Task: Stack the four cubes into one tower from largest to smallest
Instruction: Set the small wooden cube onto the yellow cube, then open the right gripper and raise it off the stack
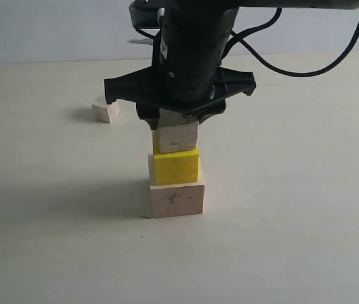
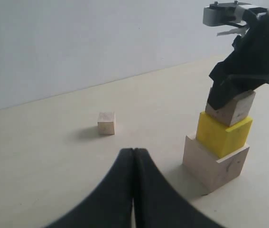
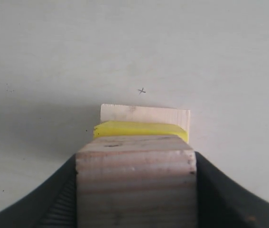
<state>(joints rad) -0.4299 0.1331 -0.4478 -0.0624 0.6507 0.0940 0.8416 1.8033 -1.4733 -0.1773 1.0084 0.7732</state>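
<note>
While the right gripper (image 1: 178, 123) clamps the small wood cube (image 1: 179, 139), the yellow cube (image 1: 176, 166) sits directly beneath it. Left gripper (image 2: 133, 152) is clenched tight.

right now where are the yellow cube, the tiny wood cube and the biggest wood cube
yellow cube (image 1: 176, 166), exterior view, front face
tiny wood cube (image 2: 106, 123), left wrist view, near face
biggest wood cube (image 1: 177, 199), exterior view, front face
</note>
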